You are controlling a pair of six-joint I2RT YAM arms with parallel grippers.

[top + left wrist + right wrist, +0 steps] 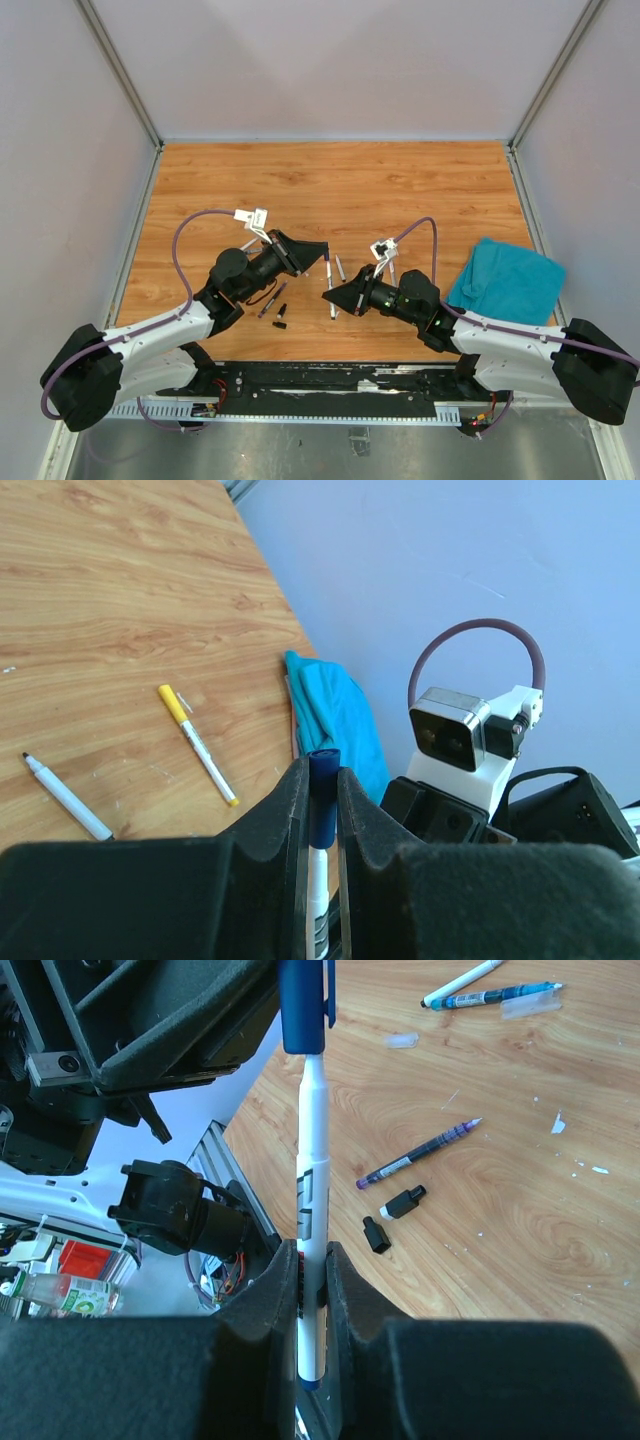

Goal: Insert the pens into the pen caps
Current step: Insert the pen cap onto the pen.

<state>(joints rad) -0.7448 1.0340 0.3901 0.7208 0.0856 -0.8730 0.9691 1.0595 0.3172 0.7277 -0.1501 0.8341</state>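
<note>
You see: white pen [310, 1210] raised off worktop [520, 1230], top end in blue cap [305, 1005] | purple pen [420, 1153] lying flat, uncapped | black cap [403, 1203] and second black cap [376, 1235] loose near it, close together.

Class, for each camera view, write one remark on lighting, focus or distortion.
Top external view: even light, faint shadows, frame rails splaying outward. Left wrist view: left fingers dark and soft, blue cap and yellow-capped pen crisp. Right wrist view: white pen sharp, right fingers featureless black.
</note>
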